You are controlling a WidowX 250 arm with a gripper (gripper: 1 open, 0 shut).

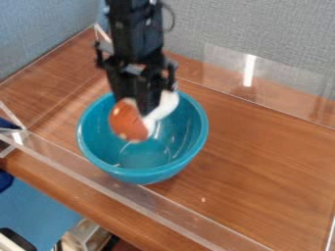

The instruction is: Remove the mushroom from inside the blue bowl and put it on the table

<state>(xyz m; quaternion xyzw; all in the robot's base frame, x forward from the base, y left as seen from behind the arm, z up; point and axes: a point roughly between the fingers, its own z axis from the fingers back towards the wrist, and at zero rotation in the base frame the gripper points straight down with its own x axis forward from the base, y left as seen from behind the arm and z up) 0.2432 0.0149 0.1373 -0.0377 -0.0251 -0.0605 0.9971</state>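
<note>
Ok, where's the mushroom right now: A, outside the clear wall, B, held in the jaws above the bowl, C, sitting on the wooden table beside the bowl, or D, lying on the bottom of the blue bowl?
B: the mushroom hangs gripped in the jaws of the gripper, lifted clear of the floor of the blue bowl, whose inside is otherwise bare.

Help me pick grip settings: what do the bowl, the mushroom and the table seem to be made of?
The bowl looks like glazed ceramic or hard glossy plastic: its turquoise inside shows bright highlights. The mushroom, held in the gripper, looks like a matte toy, perhaps plastic or foam; the blur leaves that open. The table shows brown wood grain with a mild sheen, possibly laminate, and its low wall looks like clear acrylic.
</note>
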